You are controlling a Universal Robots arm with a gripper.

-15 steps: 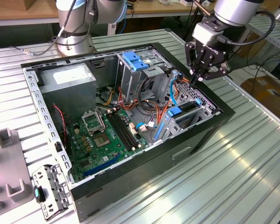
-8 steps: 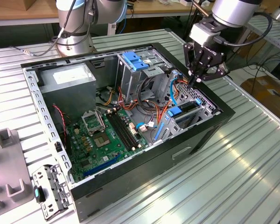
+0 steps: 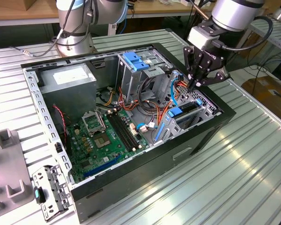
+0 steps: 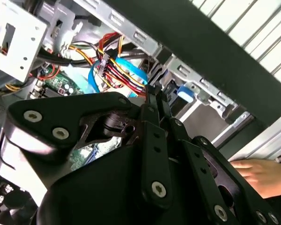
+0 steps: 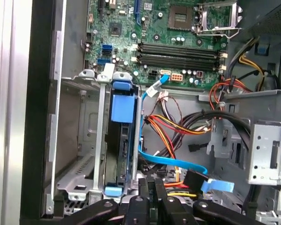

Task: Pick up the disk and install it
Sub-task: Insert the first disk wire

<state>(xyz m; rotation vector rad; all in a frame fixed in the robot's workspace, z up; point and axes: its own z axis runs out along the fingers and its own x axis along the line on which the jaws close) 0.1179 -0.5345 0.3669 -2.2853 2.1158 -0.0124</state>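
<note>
The disk (image 3: 175,112) stands on edge in the low metal drive bay at the exterior view's right end of the open computer case. In the first wrist view the disk (image 5: 121,105) shows a blue carrier tab, with its dark body running down between the bay walls. My gripper (image 3: 195,85) hangs just above the far end of that bay, near the bundle of cables. Its fingers (image 5: 145,185) are almost shut, with a thin cable between them. The fingertips (image 4: 152,91) point at the red and yellow wires, a little apart from the disk's end.
A tall grey cage with a blue latch plate (image 3: 133,60) stands mid-case, with the motherboard (image 3: 103,136) and power supply (image 3: 68,77) to its left in the exterior view. Orange, red and light-blue cables (image 5: 178,126) lie beside the bay. A second arm's base (image 3: 75,28) stands behind the case. A person's hand (image 4: 260,174) rests outside it.
</note>
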